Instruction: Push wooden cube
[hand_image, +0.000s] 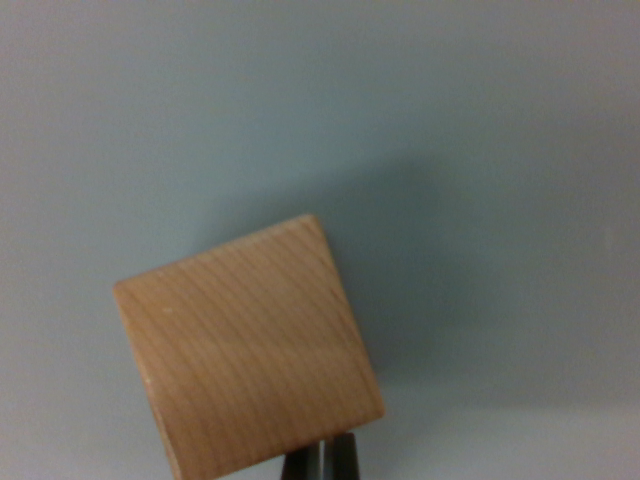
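Note:
A light wooden cube (248, 348) fills the lower left-centre of the wrist view, turned slightly so its corners point off-axis, resting on a pale grey-blue surface (330, 110). At the bottom edge, my gripper (320, 462) shows as two dark fingertips pressed close together with only a thin slit between them. They sit right against the cube's near lower edge, and nothing is held between them. The rest of the gripper lies outside the view.
The flat grey-blue surface spreads around the cube on all sides, with a soft shadow falling to the wrist view's right of the cube. No other object shows.

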